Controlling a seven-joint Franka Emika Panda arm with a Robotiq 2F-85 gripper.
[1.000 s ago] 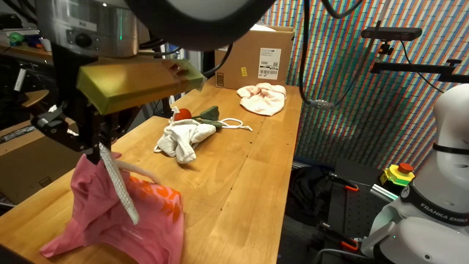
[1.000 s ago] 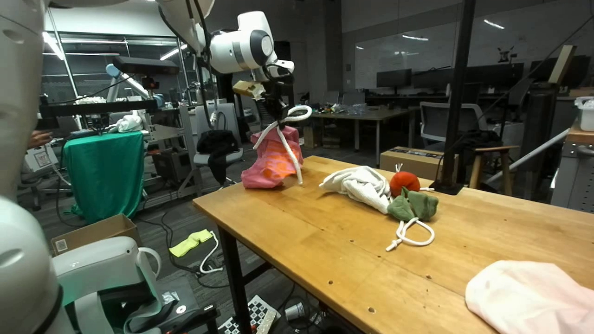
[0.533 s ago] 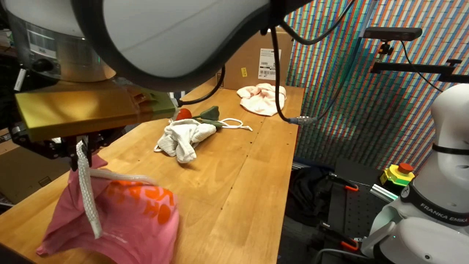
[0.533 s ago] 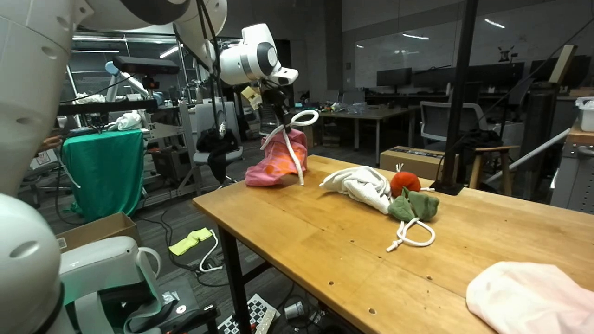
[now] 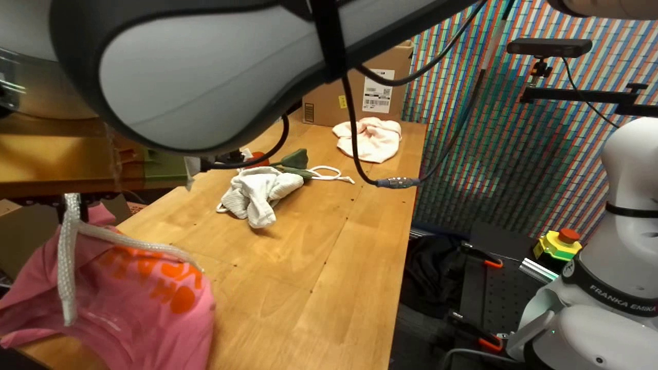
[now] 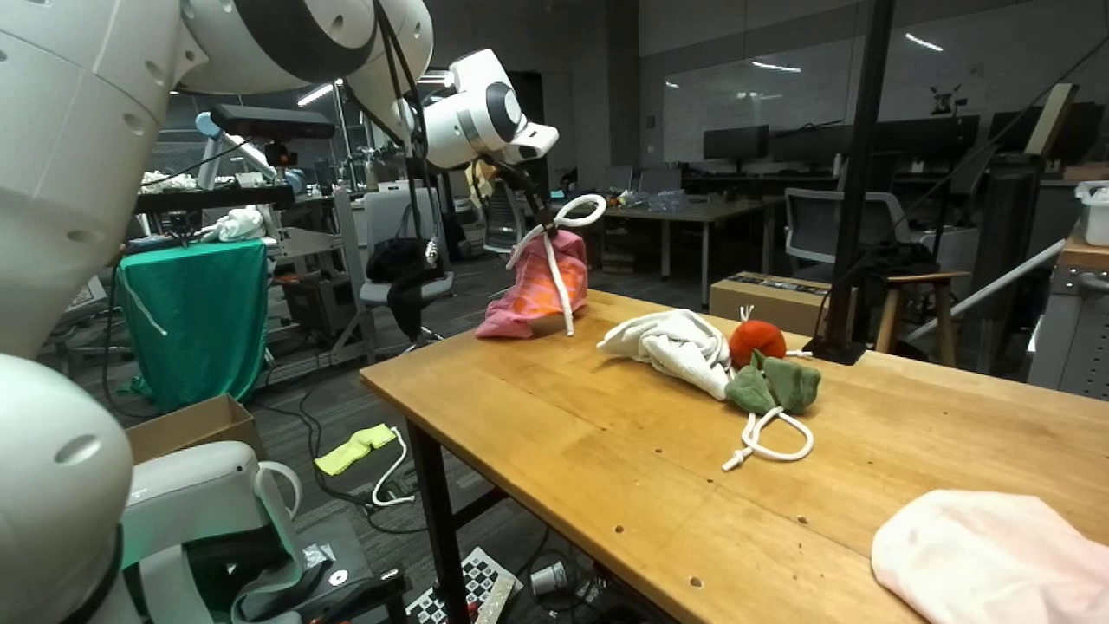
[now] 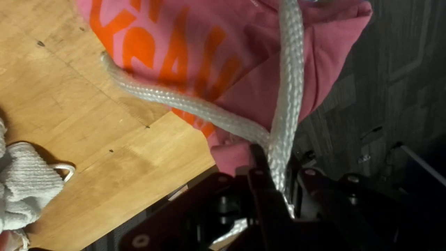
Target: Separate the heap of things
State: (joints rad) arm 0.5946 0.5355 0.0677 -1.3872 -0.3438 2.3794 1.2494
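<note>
My gripper (image 6: 548, 225) is shut on the white rope (image 7: 290, 69) of a pink cloth (image 5: 149, 324) with orange lettering; the grip also shows in the wrist view (image 7: 275, 158). The cloth hangs below the fingers at the table's end; I cannot tell if its lower edge touches the wood. A white cloth (image 6: 671, 347) lies crumpled on the table, against a red ball (image 6: 756, 342) and green leaf-shaped fabric (image 6: 790, 383) with a white cord (image 6: 784, 457). A pale pink cloth (image 5: 374, 141) lies apart from these. In an exterior view the arm and a cable partly cover the red ball.
A large cardboard box (image 5: 331, 110) stands at the table's far end, behind the pale pink cloth. A black pole (image 6: 853, 199) rises at the table edge near the red ball. A yellow cloth (image 6: 355, 451) with a rope lies on the floor. The table (image 6: 572, 451) has small holes.
My gripper has carried the pink cloth sideways along the table's end, leftward in one view and rightward in another. The white cloth, red ball, green fabric and pale pink cloth have not moved.
</note>
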